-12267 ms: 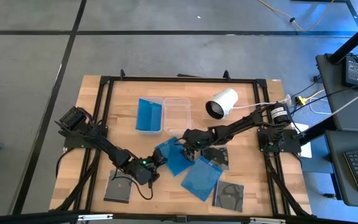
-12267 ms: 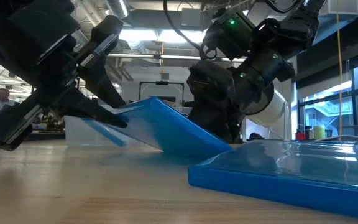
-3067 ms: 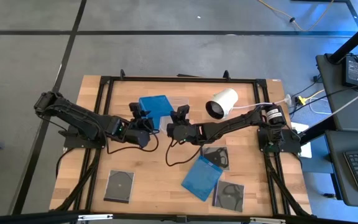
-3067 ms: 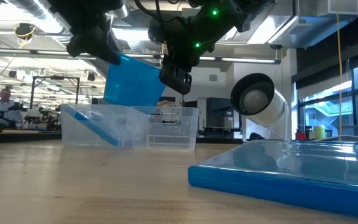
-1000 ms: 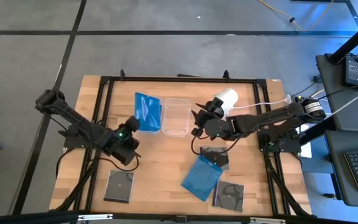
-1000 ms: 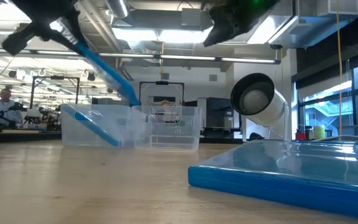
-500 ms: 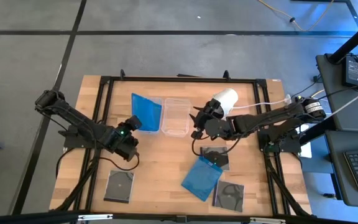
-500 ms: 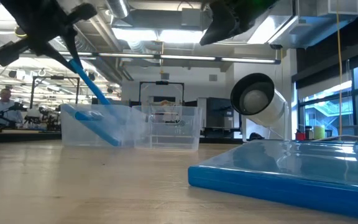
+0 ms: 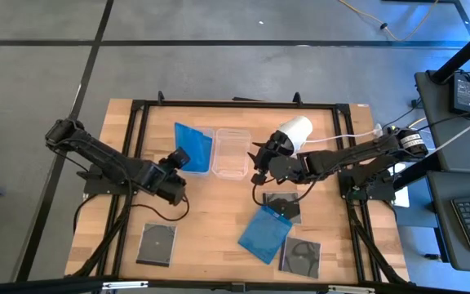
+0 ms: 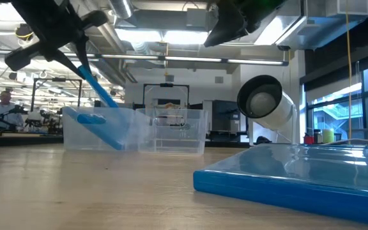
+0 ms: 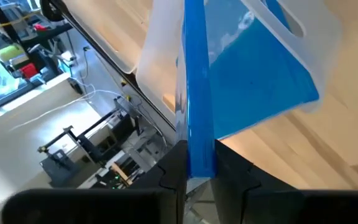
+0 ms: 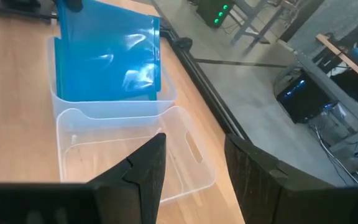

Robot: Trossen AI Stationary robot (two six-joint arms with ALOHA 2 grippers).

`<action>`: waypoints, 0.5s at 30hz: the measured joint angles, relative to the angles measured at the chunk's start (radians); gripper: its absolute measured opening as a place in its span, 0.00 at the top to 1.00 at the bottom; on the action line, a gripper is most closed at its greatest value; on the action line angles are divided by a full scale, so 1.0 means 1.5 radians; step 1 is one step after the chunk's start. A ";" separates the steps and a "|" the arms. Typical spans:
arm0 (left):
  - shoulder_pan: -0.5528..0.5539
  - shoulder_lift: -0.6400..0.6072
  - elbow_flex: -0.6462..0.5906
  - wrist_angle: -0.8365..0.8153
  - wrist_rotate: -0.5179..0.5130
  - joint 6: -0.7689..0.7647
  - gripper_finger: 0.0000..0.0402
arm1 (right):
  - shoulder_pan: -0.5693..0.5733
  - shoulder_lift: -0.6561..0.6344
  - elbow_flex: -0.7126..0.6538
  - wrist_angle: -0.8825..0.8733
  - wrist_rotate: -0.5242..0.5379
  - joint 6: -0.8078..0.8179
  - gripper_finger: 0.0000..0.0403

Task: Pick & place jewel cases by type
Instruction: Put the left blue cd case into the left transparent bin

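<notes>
Blue plastic tips into the left tub (image 9: 194, 149) in the high view, a jewel case (image 9: 188, 143) clamped edge-on in the left end effector (image 9: 178, 159); the right end effector (image 9: 259, 163) waits apart to the right of the empty tub (image 9: 230, 152). In the left wrist view the case (image 11: 199, 93) stands steep, so letting go early could drop it onto the desk (image 9: 210, 212) or against the case already inside

A wooden table (image 9: 219, 212) carries two clear tubs (image 9: 230, 153), a white cylinder (image 9: 290, 133), one blue case (image 9: 264, 233) and three dark cases (image 9: 157, 243)
</notes>
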 joint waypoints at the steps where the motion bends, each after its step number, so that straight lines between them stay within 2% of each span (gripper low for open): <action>1: 0.002 0.000 0.000 0.003 0.001 -0.003 0.86 | 0.000 0.000 0.000 0.000 0.000 0.000 0.58; 10: 0.018 0.000 0.000 0.014 0.060 -0.020 0.84 | 0.000 0.000 0.000 -0.009 0.000 -0.001 0.58; 15: 0.018 0.000 0.000 0.014 0.064 -0.009 0.83 | 0.000 0.000 0.000 -0.013 0.000 -0.003 0.58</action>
